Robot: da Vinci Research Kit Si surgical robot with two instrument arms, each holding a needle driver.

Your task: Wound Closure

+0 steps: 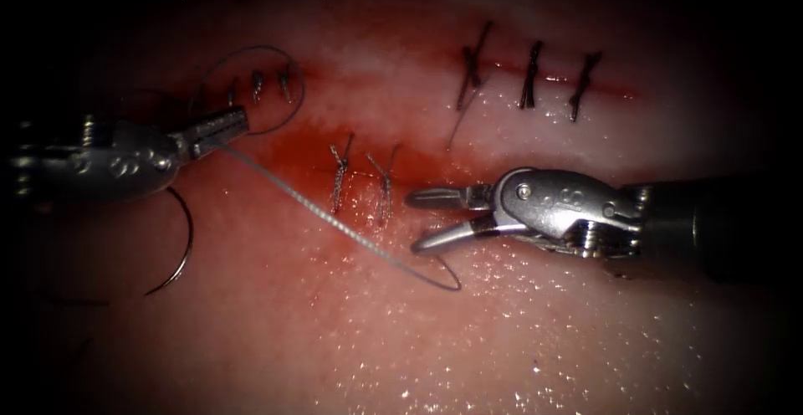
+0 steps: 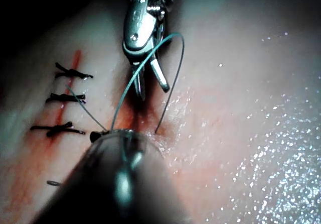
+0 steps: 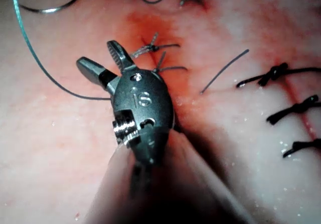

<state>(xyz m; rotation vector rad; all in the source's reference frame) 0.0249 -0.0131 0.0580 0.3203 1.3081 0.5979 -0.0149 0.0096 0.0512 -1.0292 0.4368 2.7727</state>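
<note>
Well, from the endoscope the left tool (image 1: 224,125) comes in from the left with its jaws closed on the thread (image 1: 335,222), which runs down and right across the tissue (image 1: 519,348), passes below the cut (image 1: 401,168) and ends in a small loop just below the right tool (image 1: 435,218). That right tool lies near the right end of the red fluid (image 1: 284,151), jaws spread wide and holding nothing. The needle (image 1: 177,248) lies free on the tissue below the left tool's shaft, left of the cut, not in the tissue and in neither tool. Two stitches (image 1: 360,182) cross the cut between the tools, and three dark stitches (image 1: 529,76) sit on another cut further up and right. From the left wrist, the right tool (image 2: 150,86) hangs with jaws parted above the tissue (image 2: 251,133); the thread (image 2: 145,66) arches in front of it and drops to the surface beside it, and dark stitches (image 2: 65,99) lie off to one side. From the right wrist, the right tool (image 3: 108,61) shows both jaws well apart and empty; the thread (image 3: 35,63) curves by near the lower jaw, with a stitch (image 3: 150,47) just beyond the tips and dark stitches (image 3: 286,108) further off
</note>
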